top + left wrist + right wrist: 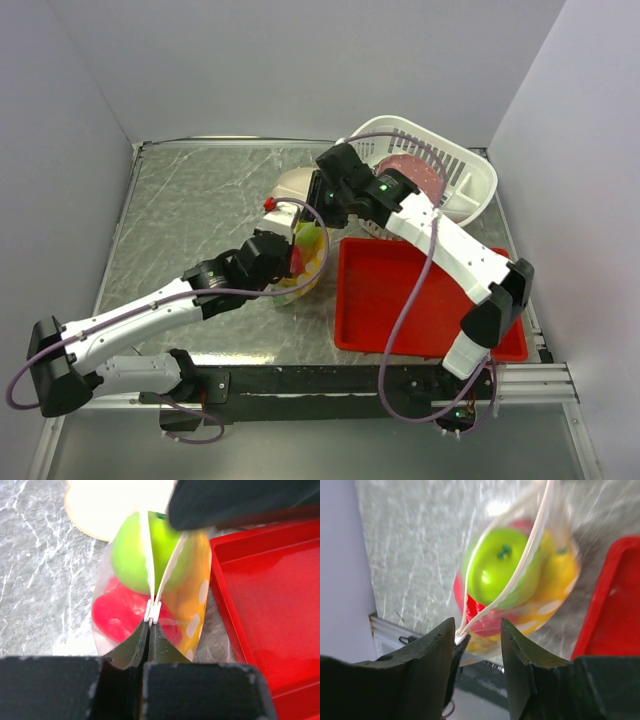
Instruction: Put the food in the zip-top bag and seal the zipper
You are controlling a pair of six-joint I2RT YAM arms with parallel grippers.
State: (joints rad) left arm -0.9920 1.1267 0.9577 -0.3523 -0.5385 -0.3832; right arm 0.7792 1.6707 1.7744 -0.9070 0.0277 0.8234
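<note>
At the counter's (200,220) middle, top view: I see the zip-top bag (305,262) just beside the left rim of a red tray (430,310). The left gripper (288,258) is at the bag's near end and the right gripper (322,215) at its far end. A white basket (455,165) sits in the far right corner, and a cream plate (290,183) lies just beyond the bag.

Left wrist view: the left gripper (151,630) is clamped on the zipper (152,611), its fingers pressed together over the white strip. Beyond the pinch the two strips part, so the mouth gapes there. Inside the bag lie the green apple (130,555), the dragon fruit (120,615) and the banana (192,600).

Right wrist view: the right gripper (477,625) has its fingers apart. The zipper (538,530) runs down to meet the inner face of one finger, and the other finger stands clear of the bag. The apple shows through the parted strips.
</note>
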